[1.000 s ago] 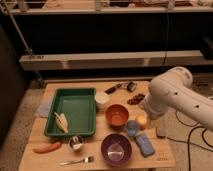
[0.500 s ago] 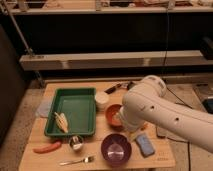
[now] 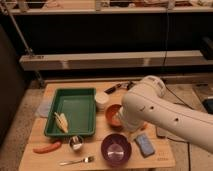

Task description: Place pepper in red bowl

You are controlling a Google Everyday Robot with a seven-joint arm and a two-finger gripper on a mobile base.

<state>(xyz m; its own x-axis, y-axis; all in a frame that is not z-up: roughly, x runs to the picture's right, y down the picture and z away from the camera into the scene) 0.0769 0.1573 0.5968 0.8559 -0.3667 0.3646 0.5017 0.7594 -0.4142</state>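
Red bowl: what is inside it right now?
The visible part of the red bowl looks empty; the arm covers the rest and hides the gripper. The pepper lies on the table.

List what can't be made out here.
- Gripper: camera view, hidden behind the arm, likely near the red bowl.
- Red bowl: camera view, right side covered by the arm.
- Dark tool beyond the bowl: camera view, one end behind the arm, too blurred to identify.
- Table: camera view, right part covered by the arm.

2 bowls, 1 pepper, 1 tray, 1 fork; pincer hidden.
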